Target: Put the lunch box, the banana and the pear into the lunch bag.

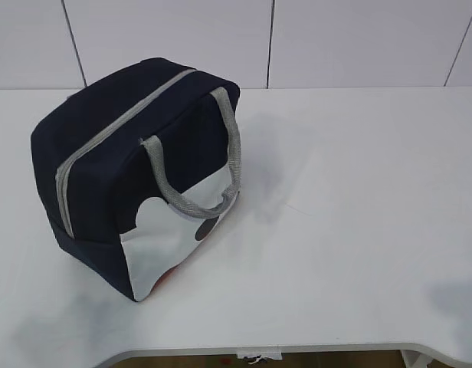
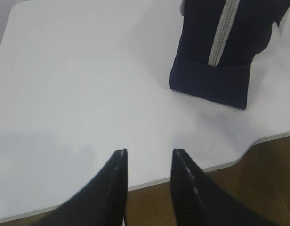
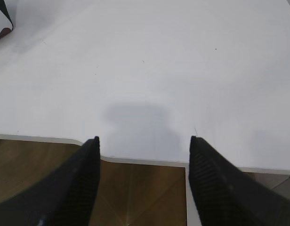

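The navy-blue lunch bag (image 1: 136, 176) stands on the left of the white table, its grey zipper closed along the top and a grey handle hanging down its white-patched side. Its end shows at the top right of the left wrist view (image 2: 220, 52), and a corner at the top left of the right wrist view (image 3: 1, 21). The lunch box, the banana and the pear are out of view. My left gripper (image 2: 149, 151) is open and empty over the table's front edge. My right gripper (image 3: 144, 138) is open and empty over the front edge too. Neither gripper shows in the exterior view.
The white table (image 1: 358, 192) has a curved cut-out in its front edge (image 1: 259, 351). A white tiled wall (image 1: 335, 38) stands behind it. Brown floor (image 3: 135, 193) shows below the edge.
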Available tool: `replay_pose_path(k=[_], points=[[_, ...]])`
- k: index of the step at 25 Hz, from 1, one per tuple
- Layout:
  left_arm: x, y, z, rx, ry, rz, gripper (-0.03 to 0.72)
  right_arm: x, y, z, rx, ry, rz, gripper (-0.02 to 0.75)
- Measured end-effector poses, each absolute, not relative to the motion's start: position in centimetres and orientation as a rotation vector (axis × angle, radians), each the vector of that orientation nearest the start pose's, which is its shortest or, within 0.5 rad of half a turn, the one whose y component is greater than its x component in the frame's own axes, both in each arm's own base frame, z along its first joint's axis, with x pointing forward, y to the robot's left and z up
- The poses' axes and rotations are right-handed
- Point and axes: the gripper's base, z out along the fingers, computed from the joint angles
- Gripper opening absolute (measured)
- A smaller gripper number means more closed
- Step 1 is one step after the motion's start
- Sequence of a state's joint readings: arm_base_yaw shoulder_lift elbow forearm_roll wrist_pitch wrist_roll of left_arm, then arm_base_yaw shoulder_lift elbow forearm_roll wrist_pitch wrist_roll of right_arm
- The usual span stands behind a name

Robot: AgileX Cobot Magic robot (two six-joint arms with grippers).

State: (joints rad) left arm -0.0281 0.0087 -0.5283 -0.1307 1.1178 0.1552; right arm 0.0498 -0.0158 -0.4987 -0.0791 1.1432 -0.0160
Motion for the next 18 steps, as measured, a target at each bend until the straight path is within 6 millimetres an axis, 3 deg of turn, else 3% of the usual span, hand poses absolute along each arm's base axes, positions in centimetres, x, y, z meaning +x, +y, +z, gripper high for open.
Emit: replay_pose_path(k=[18], points=[[-1.00, -1.04, 28.11, 0.202, 2.066, -0.079, 0.240, -1.06, -0.71, 27.04, -0.061, 2.110, -0.075, 0.468]])
